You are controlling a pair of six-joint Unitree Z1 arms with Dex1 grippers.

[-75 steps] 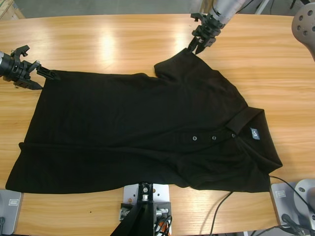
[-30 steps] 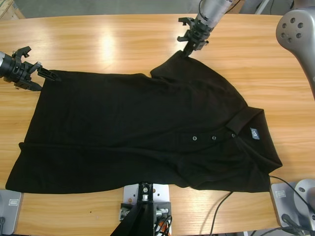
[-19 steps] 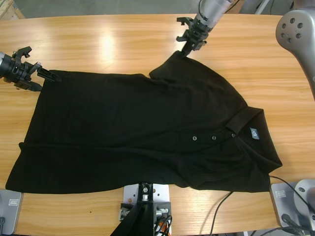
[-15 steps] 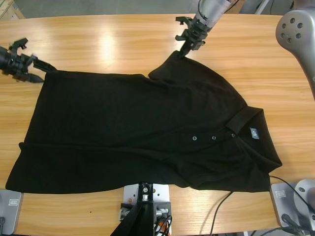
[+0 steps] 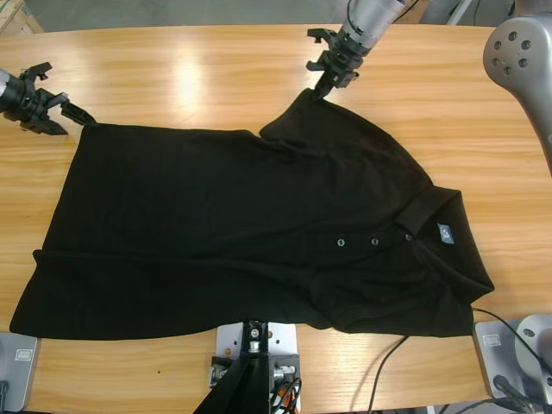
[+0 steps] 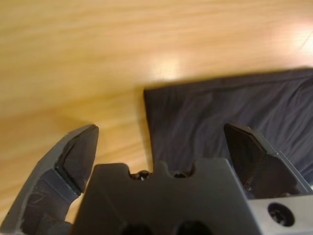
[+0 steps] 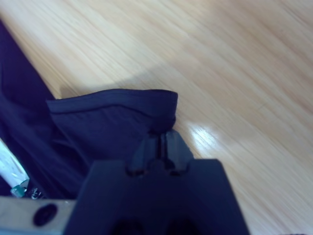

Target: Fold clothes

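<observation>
Wooden surface point(image 5: 190, 78) bearing black polo shirt point(image 5: 259, 233); right gripper point(image 5: 330, 76) jaws clamped on sleeve point(image 7: 117, 122); left gripper point(image 6: 161, 147) jaws apart at hem corner point(image 6: 151, 98).

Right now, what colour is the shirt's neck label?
Blue, on the neck label inside the collar; high view shows it best.

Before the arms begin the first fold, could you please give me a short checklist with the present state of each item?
1. Right gripper shut on the sleeve edge of the polo shirt: ok.
2. Left gripper gripping the hem corner: not ok; jaws open, cloth lying between them.
3. Shirt spread flat on the table: ok.
4. Collar and buttons facing up: ok.
5. Hem inside the table's near edge: cannot tell.
</observation>
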